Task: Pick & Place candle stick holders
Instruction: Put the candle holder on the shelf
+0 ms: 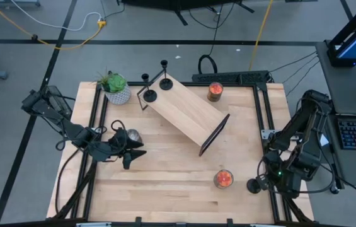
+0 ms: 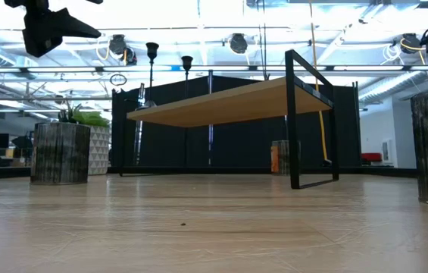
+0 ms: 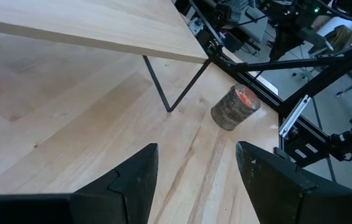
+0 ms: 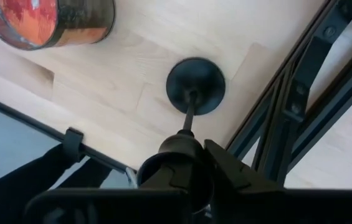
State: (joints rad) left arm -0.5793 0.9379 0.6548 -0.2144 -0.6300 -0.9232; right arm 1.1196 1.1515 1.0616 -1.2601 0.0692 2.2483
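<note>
Right gripper stands at the table's four o'clock edge, fingers clamped on the upper stem of a candle stick holder; its cup is partly hidden behind them. Two further holders stand at eleven o'clock on the wooden shelf. Left gripper hovers with fingers apart at eight o'clock.

Bright ceiling glare, perhaps backlit; soft shadows.
</note>
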